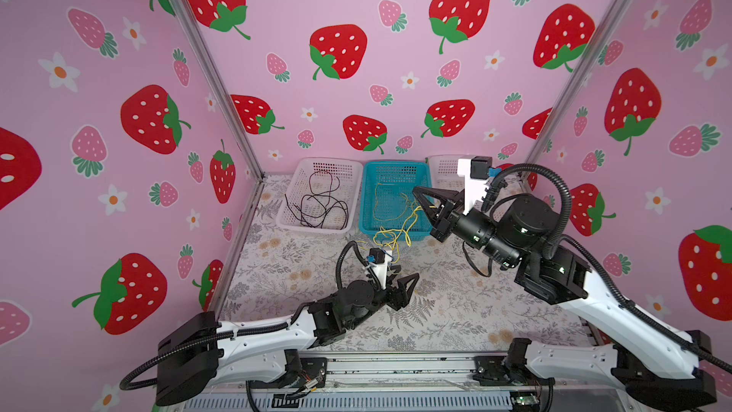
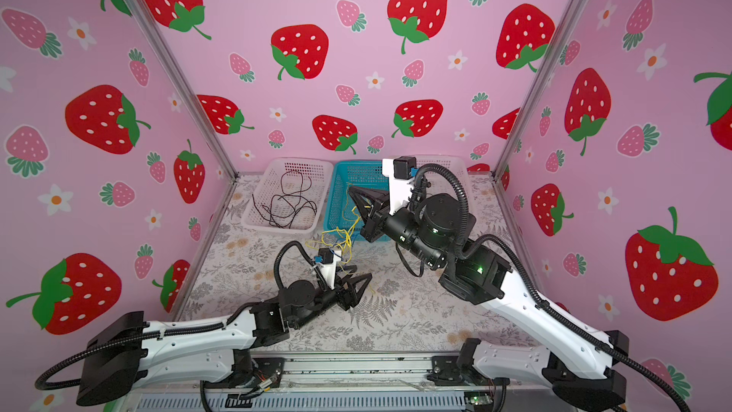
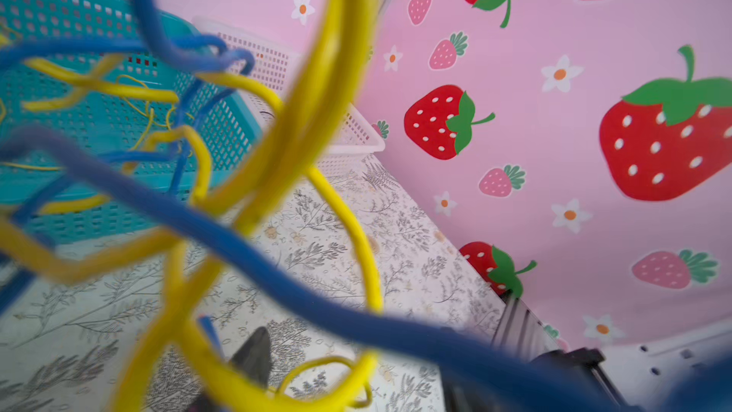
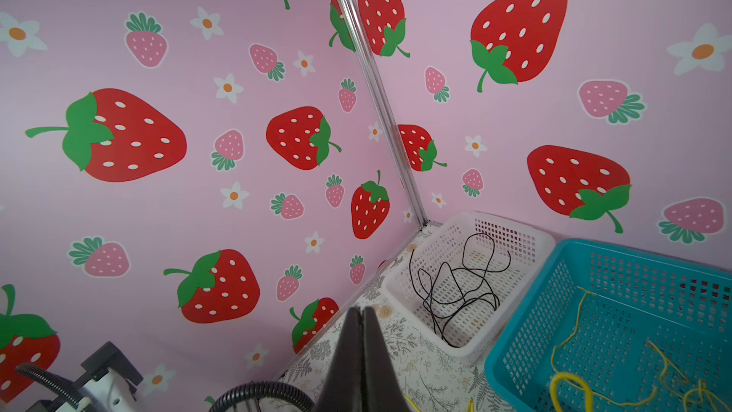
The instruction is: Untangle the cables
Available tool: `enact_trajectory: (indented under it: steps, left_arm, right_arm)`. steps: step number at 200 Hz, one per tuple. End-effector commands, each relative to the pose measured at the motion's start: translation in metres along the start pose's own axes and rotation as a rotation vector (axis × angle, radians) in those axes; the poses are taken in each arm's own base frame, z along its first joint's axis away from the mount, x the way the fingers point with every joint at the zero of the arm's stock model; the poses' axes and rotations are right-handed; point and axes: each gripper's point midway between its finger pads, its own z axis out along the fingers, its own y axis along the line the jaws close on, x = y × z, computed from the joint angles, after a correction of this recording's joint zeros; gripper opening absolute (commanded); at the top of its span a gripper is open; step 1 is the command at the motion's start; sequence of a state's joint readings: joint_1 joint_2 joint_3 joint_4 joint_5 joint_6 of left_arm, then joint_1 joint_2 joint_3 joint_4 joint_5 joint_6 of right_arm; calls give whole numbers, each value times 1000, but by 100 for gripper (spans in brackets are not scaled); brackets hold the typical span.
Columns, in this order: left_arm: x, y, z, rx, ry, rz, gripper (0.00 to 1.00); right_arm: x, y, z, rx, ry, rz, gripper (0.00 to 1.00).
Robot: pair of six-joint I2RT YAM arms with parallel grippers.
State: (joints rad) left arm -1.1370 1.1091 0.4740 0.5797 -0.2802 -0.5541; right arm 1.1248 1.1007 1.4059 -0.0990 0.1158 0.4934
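Holding yellow cable (image 1: 414, 214) taut above the teal basket (image 1: 396, 163), right pincer (image 1: 416, 192) clamped, I'm separating blue cable (image 3: 277, 271); left pincer (image 2: 361, 273) half-open.

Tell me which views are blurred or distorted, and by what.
Left wrist view: yellow cable and blue cable hang close to the lens, badly out of focus. Right wrist view: black cable crisp, right gripper dark and soft. Both top views: wide-angle lens stretches the strawberry wall toward the edges; light even, no glare.
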Motion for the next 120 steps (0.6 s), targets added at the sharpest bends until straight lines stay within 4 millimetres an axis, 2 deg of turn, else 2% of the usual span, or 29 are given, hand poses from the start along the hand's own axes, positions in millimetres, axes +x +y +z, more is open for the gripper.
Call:
enact_trajectory:
  steps: [1,20,28,39,66,69,120]
  left_arm:
    - [-25,-12,2,14,-71,-1,49]
    - [-22,-14,2,27,-56,-7,37]
    - [-21,-15,1,37,-47,-12,26]
    - [-19,-15,0,43,-40,-21,18]
    - [-13,-17,-3,64,-18,-46,7]
    - [-12,-16,-4,65,-15,-49,0]
    - [-8,-19,-21,113,9,-107,0]
  right_arm:
    - [-28,11,-8,-20,-79,23,0]
    - [-31,5,-11,12,-96,17,0]
    - [-32,3,-13,27,-105,13,0]
    - [-32,-3,-14,58,-115,6,0]
    - [-31,-14,-12,121,-127,-25,0]
    - [-31,-16,-11,132,-125,-29,0]
    - [-17,-58,-5,311,-119,-89,0]
